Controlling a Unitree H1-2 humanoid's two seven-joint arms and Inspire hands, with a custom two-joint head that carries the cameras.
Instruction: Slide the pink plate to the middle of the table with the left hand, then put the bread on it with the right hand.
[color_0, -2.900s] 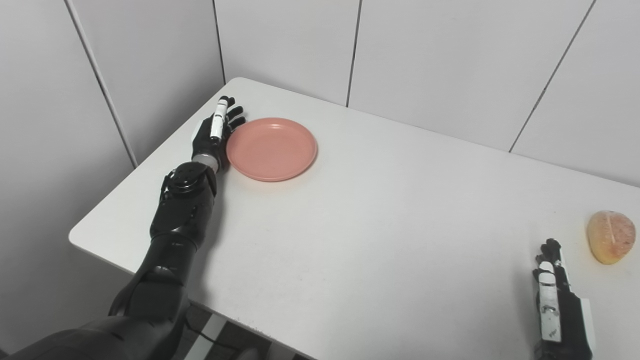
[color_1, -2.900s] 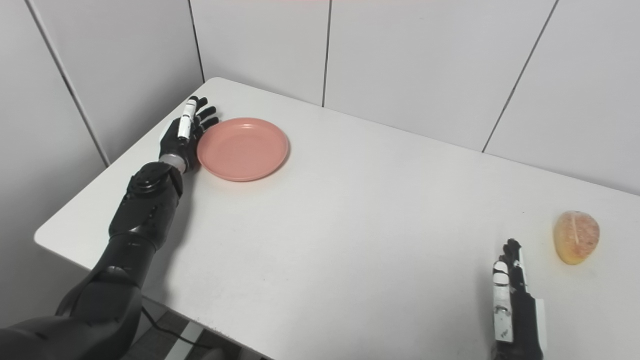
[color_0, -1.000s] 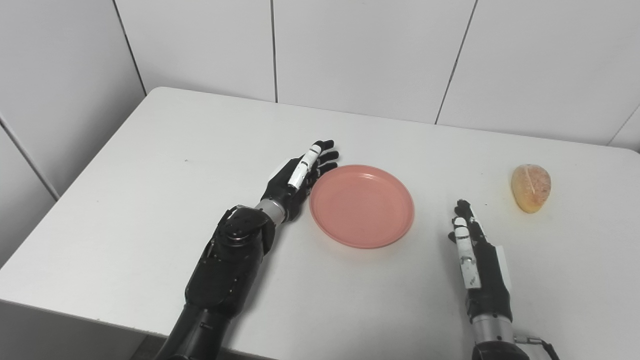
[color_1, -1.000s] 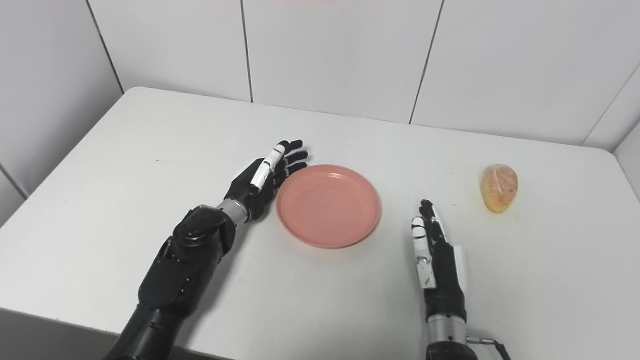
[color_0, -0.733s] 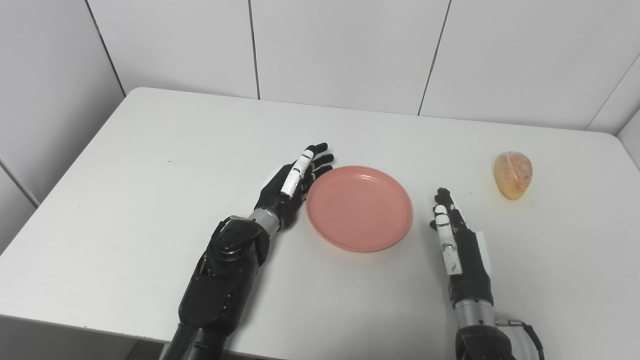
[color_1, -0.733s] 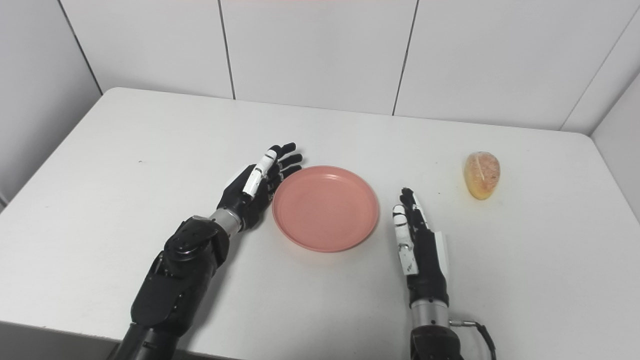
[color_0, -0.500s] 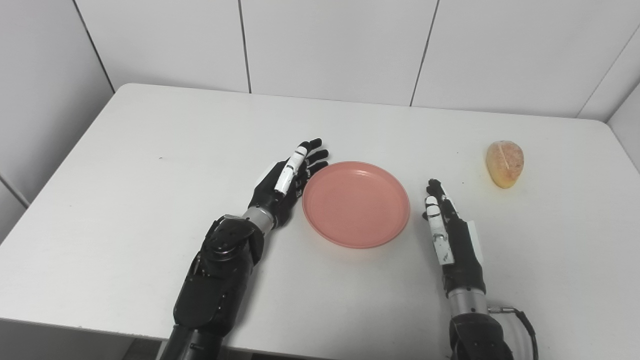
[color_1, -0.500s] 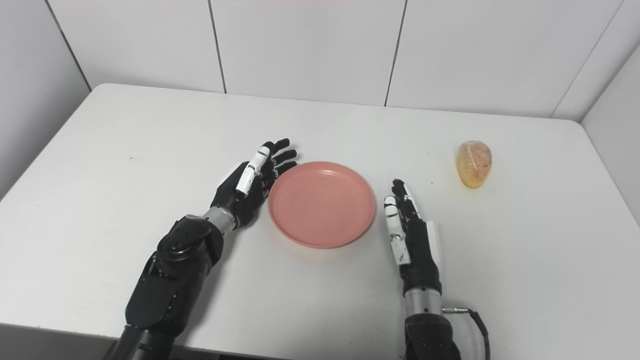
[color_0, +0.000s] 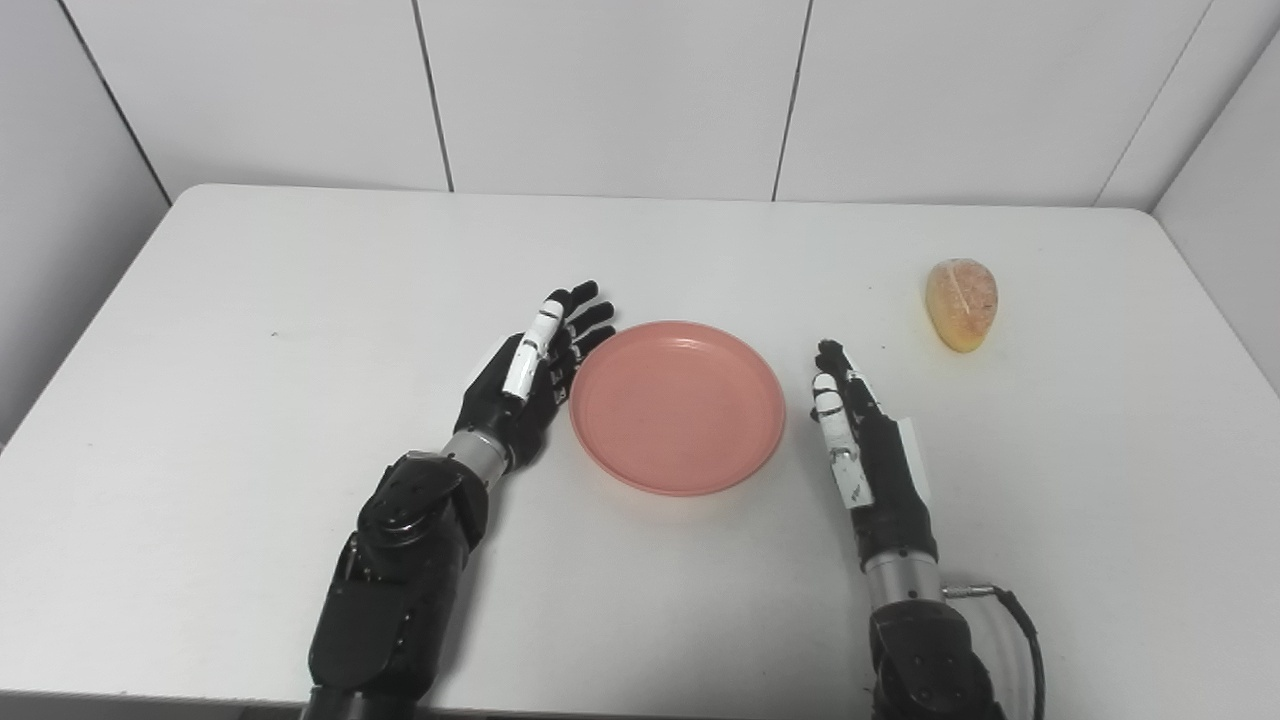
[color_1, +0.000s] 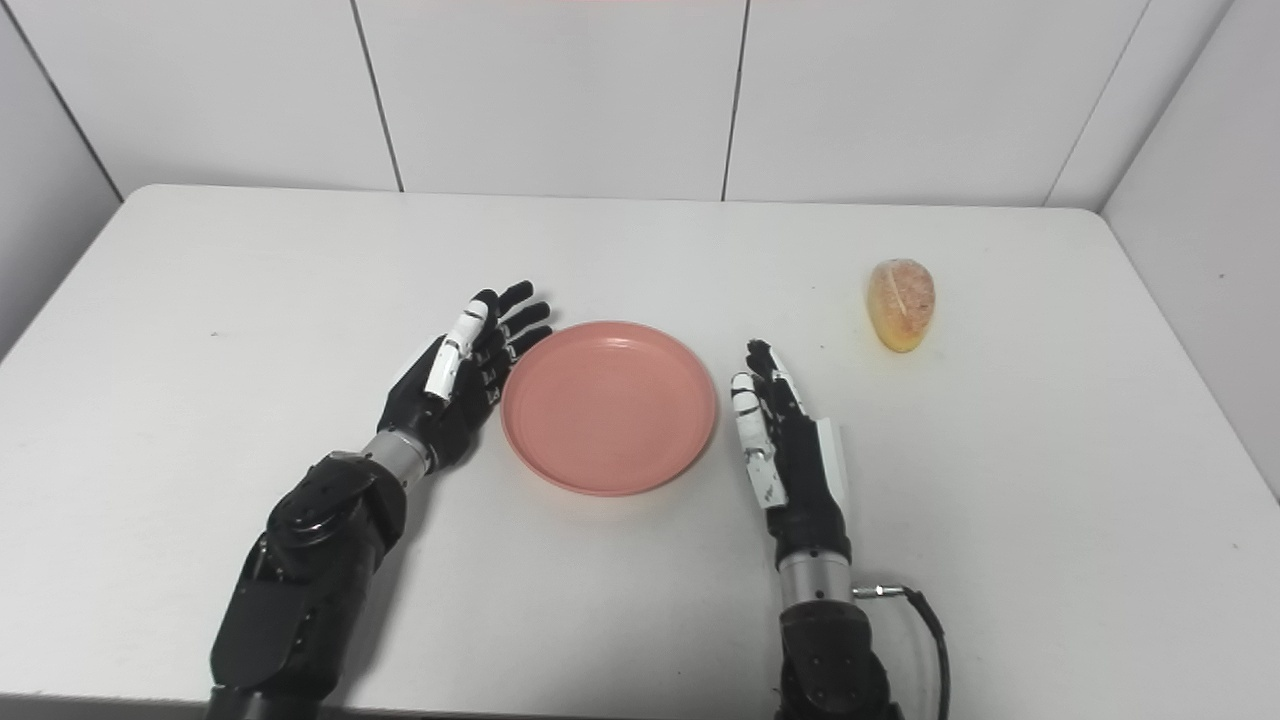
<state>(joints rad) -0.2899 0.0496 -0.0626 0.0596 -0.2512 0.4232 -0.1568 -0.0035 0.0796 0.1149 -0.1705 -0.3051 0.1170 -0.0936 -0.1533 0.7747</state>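
Note:
The pink plate (color_0: 678, 405) lies flat near the middle of the white table (color_0: 250, 330). My left hand (color_0: 525, 380) is open, on edge, with its fingers against the plate's left rim. My right hand (color_0: 865, 440) is open and empty, on edge just right of the plate, a small gap from its rim. The bread (color_0: 961, 303), a small golden oval roll, lies on the table at the far right, well beyond my right hand. The plate (color_1: 608, 404) and the bread (color_1: 901, 290) also show in the right eye view.
White panel walls close the table at the back and on both sides. The table's front edge (color_0: 640, 705) runs along the bottom of the picture. A black cable (color_0: 1020, 630) loops off my right wrist.
The camera has swung right. My left hand has pushed the plate from the far left of the table to its middle. My right hand has stayed where it was, now beside the plate's right rim.

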